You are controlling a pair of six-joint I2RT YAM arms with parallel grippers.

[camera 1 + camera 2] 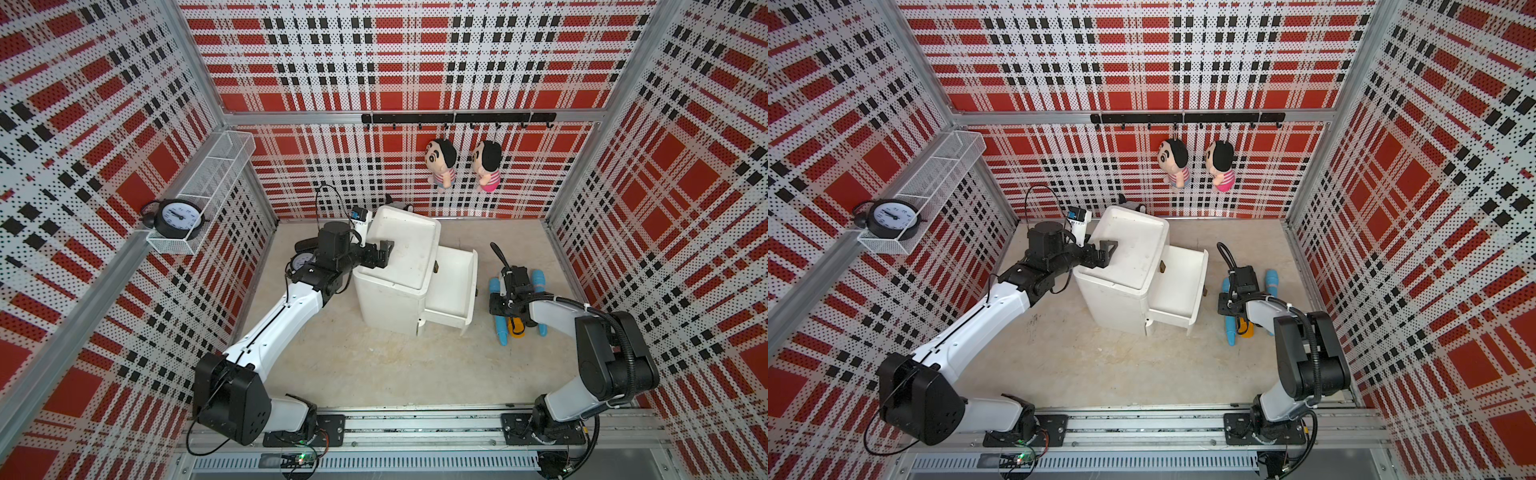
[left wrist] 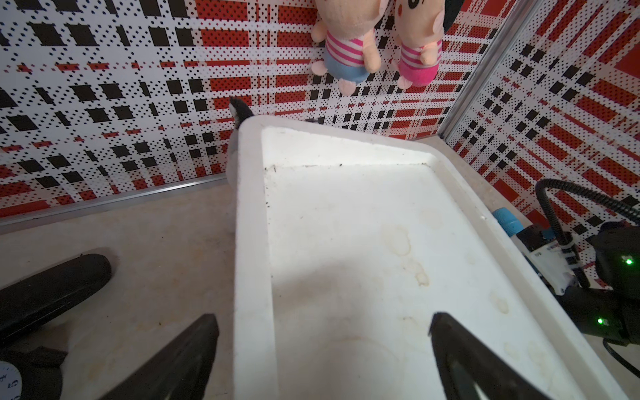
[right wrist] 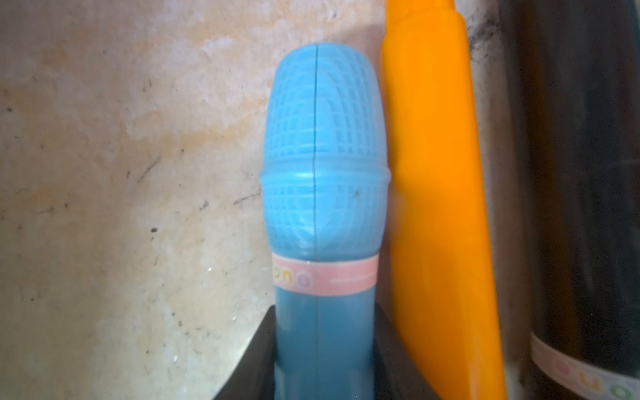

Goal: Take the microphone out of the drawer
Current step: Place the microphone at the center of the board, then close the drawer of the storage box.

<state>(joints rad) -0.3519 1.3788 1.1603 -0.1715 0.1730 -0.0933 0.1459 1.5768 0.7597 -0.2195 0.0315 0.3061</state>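
Note:
The white cabinet (image 1: 395, 266) (image 1: 1121, 257) stands mid-floor with its drawer (image 1: 471, 286) (image 1: 1202, 282) pulled out to the right; no microphone shows inside it. The blue microphone (image 3: 325, 149) (image 1: 494, 286) (image 1: 1225, 286) lies low over the floor right of the drawer. My right gripper (image 3: 325, 311) (image 1: 500, 305) (image 1: 1227, 305) is shut on its handle, below a pink band. My left gripper (image 2: 323, 318) (image 1: 384, 253) (image 1: 1106, 253) is open and straddles the left rim of the cabinet top, holding nothing.
An orange toy (image 3: 436, 173) (image 1: 516, 326) lies tight against the held microphone, and another blue microphone (image 1: 539, 279) lies beyond it. A clock (image 1: 301, 262) sits on the floor under my left arm. Two dolls (image 1: 440, 162) hang on the back wall.

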